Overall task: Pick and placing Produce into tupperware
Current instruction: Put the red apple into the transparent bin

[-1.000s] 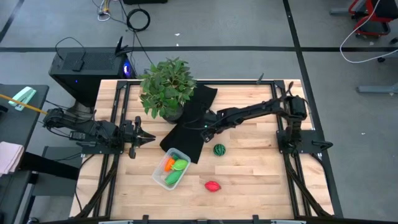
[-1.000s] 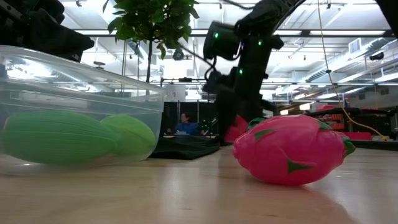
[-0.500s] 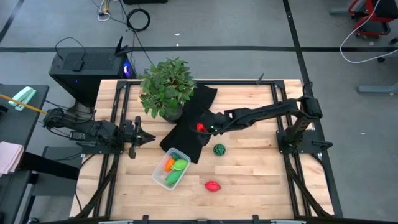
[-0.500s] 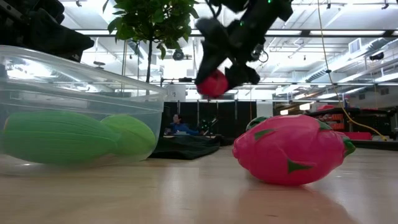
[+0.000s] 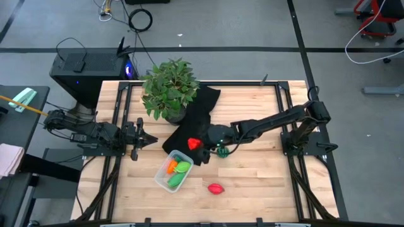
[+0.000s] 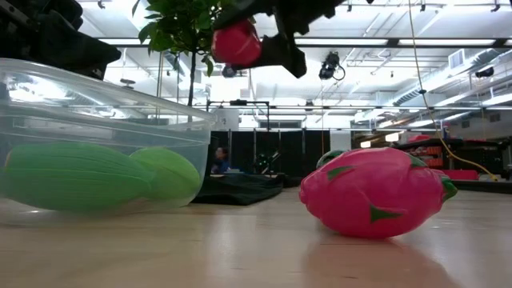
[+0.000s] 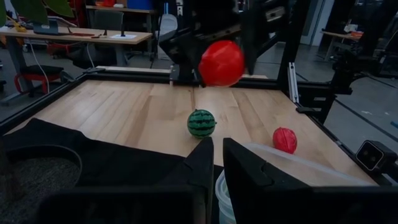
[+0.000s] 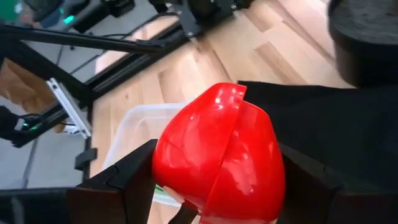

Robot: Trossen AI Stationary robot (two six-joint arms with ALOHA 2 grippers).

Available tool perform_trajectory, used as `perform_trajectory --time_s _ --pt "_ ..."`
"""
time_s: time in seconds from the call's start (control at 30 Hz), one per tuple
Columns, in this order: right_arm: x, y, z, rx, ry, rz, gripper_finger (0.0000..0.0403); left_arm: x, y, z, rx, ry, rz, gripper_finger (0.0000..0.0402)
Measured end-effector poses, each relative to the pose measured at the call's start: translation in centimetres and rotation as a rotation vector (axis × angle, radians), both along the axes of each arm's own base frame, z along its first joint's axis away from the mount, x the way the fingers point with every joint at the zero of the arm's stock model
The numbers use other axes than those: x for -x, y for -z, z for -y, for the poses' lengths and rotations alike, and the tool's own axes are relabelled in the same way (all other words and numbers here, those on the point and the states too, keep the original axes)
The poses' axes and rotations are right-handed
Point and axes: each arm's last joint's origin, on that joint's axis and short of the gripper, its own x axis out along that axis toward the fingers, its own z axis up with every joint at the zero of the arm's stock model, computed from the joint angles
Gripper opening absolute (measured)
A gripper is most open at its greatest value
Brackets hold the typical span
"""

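My right gripper (image 5: 197, 144) is shut on a glossy red toy fruit (image 8: 219, 154), carried above the black cloth (image 5: 189, 126) near the clear tupperware (image 5: 174, 170). The tupperware rests on the table and holds the orange carrot (image 5: 171, 167), a light green toy (image 5: 182, 167) and a long green one (image 5: 176, 179). The dark green striped toy (image 5: 222, 151) and a pink-red toy (image 5: 216, 188) lie on the wood. My left gripper (image 5: 151, 138) waits at the table's left edge, fingers close together. My right gripper pinches the red toy fruit across its middle (image 8: 186, 134) between its two fingers, one on each side. The fingers come in slanting downward from the table's right. The fruit is lifted clear, high above the table, as the low view (image 6: 237, 42) shows.
A large leafy potted plant (image 5: 169, 88) stands at the far side beside the cloth. Black frame rails run along both side edges. Bare wood lies at the near and right parts of the table (image 5: 265, 183).
My right gripper has taken the red toy fruit off the black cloth, lifted it clear and carried it toward the table's near-left, toward the tupperware. In the low view the fruit has risen and moved left. The other toys have stayed where they were.
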Motion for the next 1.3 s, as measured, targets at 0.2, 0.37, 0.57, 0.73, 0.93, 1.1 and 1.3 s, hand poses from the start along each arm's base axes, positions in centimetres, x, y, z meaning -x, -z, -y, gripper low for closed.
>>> perform_trajectory --time_s 0.2,0.37,0.57,0.73,0.93,1.1,1.3 --pt "-2.3 -0.8 -2.1 0.056 -0.101 0.034 0.0266 0.0 -0.1 0.0 0.002 0.000 0.007 0.0041" --pt "-5.0 -1.4 -4.0 0.145 -0.188 -0.035 0.0266 0.0 -0.1 0.0 0.004 0.000 0.010 0.0045" --pt "-7.7 0.5 -3.7 0.145 -0.224 -0.100 0.0266 0.0 -0.1 0.0 0.005 -0.001 0.012 0.0040" --pt "-9.4 3.2 -3.0 0.096 -0.251 -0.151 0.0266 0.0 -0.1 0.0 0.005 0.000 0.015 0.0042" --pt "-10.6 5.4 -3.5 0.012 -0.296 -0.126 0.0266 0.0 -0.2 0.0 0.005 0.000 0.018 0.0045" --pt "-10.9 5.8 -3.5 0.002 -0.304 -0.114 0.0266 0.0 -0.2 0.0 0.006 0.000 0.020 0.0039" --pt "-11.2 6.9 -3.3 0.003 -0.299 -0.132 0.0266 0.0 -0.2 0.0 0.007 0.000 0.022 0.0045"
